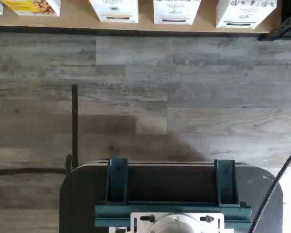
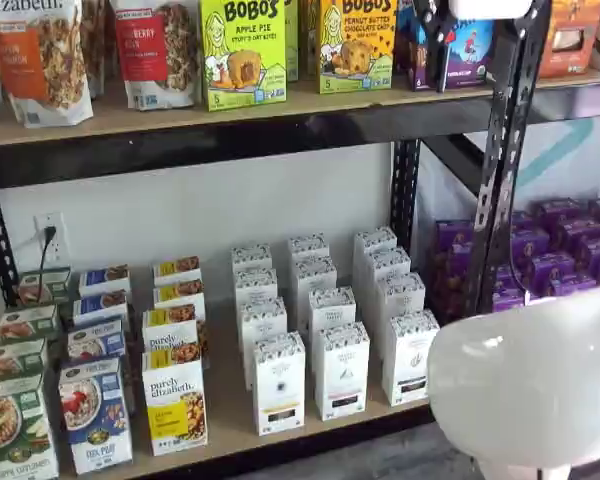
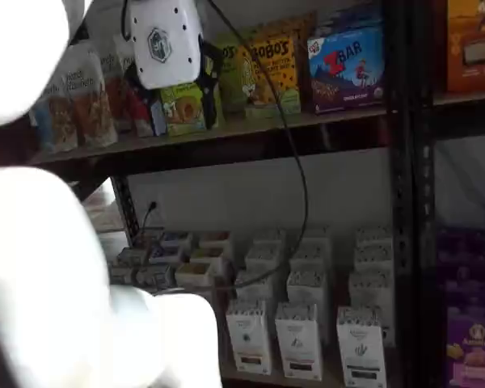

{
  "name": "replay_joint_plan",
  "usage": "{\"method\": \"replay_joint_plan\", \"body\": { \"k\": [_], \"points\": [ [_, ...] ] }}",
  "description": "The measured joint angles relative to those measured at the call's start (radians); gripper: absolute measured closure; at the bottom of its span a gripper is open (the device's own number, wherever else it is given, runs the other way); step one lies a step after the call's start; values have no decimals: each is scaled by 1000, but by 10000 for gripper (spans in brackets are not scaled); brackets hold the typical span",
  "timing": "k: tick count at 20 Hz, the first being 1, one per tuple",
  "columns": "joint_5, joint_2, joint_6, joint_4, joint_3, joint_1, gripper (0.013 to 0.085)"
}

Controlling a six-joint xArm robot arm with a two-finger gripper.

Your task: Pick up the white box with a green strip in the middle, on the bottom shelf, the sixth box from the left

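The gripper point(image 3: 168, 42) hangs high in front of the upper shelf; in a shelf view its white body shows clearly, but the black fingers point(image 3: 204, 77) blur into the packets behind, so I cannot tell whether they are spread or closed. In a shelf view only a white edge and dark parts of it point(image 2: 485, 15) show at the top, cut off by the frame. It holds nothing that can be seen.

The bottom shelf point(image 2: 225, 425) carries rows of white boxes. The box to pick point(image 2: 410, 357) stands at the front of the right-most row, just beside the black rack post point(image 2: 500, 160), well below the gripper. Its label print is too small to read, and its green strip is hard to make out. A large white blurred arm part point(image 2: 530, 385) covers the shelf's right end.

In the wrist view, only the lower halves of boxes show along the shelf edge point(image 1: 136, 26), above grey plank floor point(image 1: 184, 97), with the dark mount point(image 1: 169, 194) nearest the camera.
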Motion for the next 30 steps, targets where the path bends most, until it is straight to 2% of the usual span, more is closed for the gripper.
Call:
{"method": "replay_joint_plan", "body": {
  "k": [2, 7, 9, 11, 14, 18, 23, 26, 30],
  "points": [
    [18, 10, -7, 17, -9, -15, 130],
    [10, 8, -13, 15, 0, -20, 130],
    [-2, 5, -16, 3, 14, -17, 130],
    [-29, -4, -28, 6, 40, -30, 130],
    [-102, -25, -49, -6, 109, -46, 130],
    [-192, -37, -100, -4, 192, -97, 130],
    [-339, -33, -146, -49, 320, -134, 130],
    [-457, -33, -175, -47, 410, -167, 130],
    [-573, -6, -202, -52, 491, -197, 130]
  ]
}}
